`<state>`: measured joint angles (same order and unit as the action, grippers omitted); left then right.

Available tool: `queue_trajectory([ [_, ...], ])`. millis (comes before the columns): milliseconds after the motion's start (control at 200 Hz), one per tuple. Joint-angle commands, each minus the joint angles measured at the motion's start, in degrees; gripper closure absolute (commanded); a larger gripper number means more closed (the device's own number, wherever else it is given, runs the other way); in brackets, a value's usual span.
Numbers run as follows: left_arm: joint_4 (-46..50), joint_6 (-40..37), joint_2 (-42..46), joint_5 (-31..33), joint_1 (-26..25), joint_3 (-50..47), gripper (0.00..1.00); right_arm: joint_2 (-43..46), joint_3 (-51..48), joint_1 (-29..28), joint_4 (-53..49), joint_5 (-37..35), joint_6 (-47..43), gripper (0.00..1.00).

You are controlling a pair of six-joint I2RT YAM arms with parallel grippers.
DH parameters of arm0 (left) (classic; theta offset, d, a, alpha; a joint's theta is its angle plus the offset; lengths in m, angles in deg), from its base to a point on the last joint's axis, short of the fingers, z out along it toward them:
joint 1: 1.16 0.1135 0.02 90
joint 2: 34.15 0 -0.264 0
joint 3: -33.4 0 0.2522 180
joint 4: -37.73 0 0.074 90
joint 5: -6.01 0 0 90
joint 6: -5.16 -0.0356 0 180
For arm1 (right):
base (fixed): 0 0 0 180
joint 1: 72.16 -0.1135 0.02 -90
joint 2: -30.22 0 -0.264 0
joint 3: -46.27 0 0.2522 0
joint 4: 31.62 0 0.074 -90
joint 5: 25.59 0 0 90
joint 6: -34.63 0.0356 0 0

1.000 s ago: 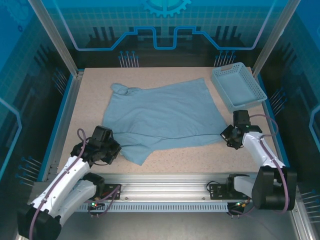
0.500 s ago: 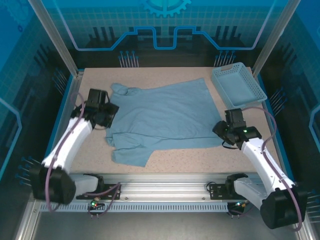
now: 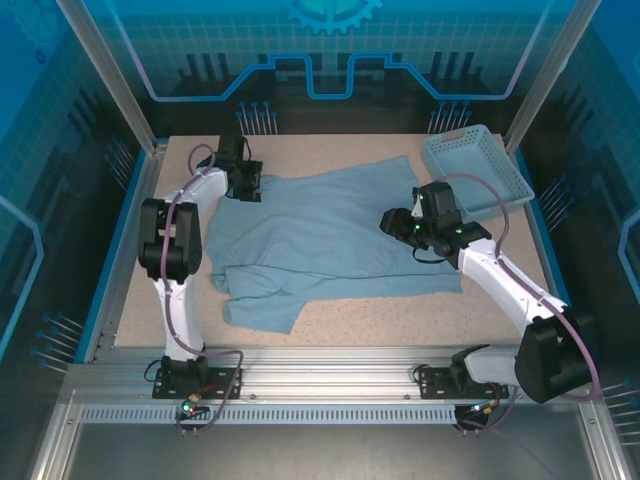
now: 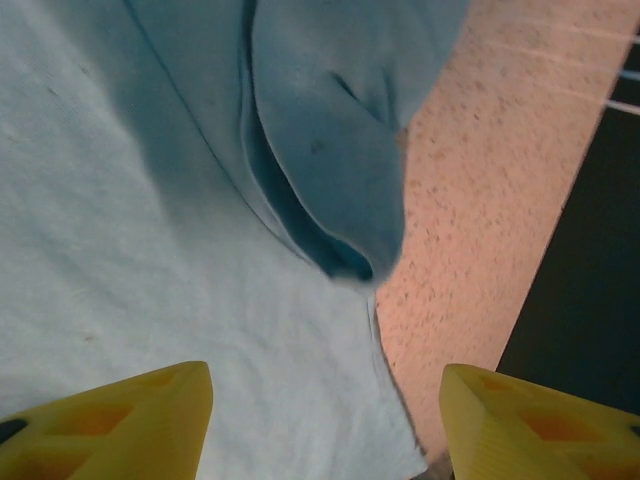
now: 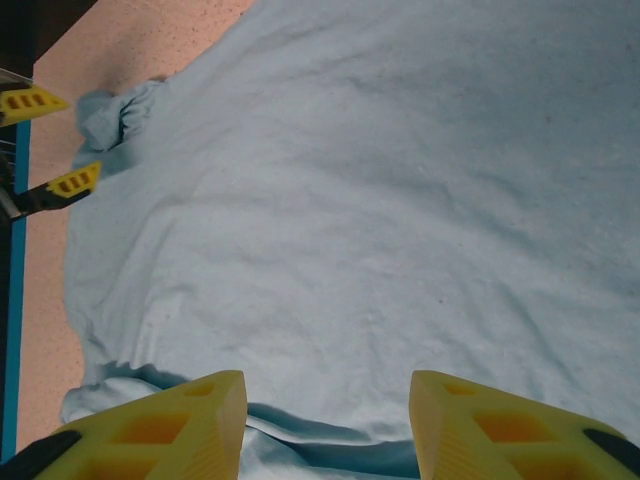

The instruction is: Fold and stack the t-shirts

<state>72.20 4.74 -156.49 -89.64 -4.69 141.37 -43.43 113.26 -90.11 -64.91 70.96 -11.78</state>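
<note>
Where the t-shirt sleeve folds over, shadow hides its underside.

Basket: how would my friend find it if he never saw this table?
Start at the speckled tan table. Look in its far right corner, beside the blue t-shirt spread out. The basket is the light blue plastic box with mesh walls, stiff and empty, unlike the soft cloth.
</note>
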Motion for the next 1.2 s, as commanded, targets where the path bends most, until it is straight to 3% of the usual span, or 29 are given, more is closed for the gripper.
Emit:
queue_trajectory([
  [0, 4.07, 4.68, -2.37, 2.67, 0.67, 4.66, 0.41, -1.12, 1.42, 0.11, 1.44, 1.97, -0.70, 0.53],
  [165, 3.08, 3.86, -6.82, 3.34, 1.59, 9.17, 0.52, -2.68, 1.76, 0.15, 2.40, 3.46, -0.29, 0.54],
  [305, 4.41, 2.85, -8.98, 2.69, 1.77, 12.12, 0.81, -2.95, 1.96, 0.16, 2.13, 3.34, -0.26, 0.55],
  [440, 6.85, 0.67, -10.77, 1.93, 2.02, 16.24, 1.00, -3.03, 2.45, 0.53, 1.43, 2.95, -0.55, 0.58],
  [760, 14.69, -7.57, -16.46, -0.23, 2.04, 29.83, 1.00, -3.36, 3.02, 1.75, 0.46, 2.86, -0.48, 0.66],
  [1030, 23.71, -24.72, -30.81, -7.55, 1.27, 53.31, 1.00, -3.85, 2.66, 2.30, 0.13, 4.09, 0.08, 0.67],
  [1195, 21.70, -34.47, -32.74, -9.66, -0.08, 53.60, 1.00, -3.50, 2.49, 2.54, -0.50, 4.24, 0.26, 0.68],
])
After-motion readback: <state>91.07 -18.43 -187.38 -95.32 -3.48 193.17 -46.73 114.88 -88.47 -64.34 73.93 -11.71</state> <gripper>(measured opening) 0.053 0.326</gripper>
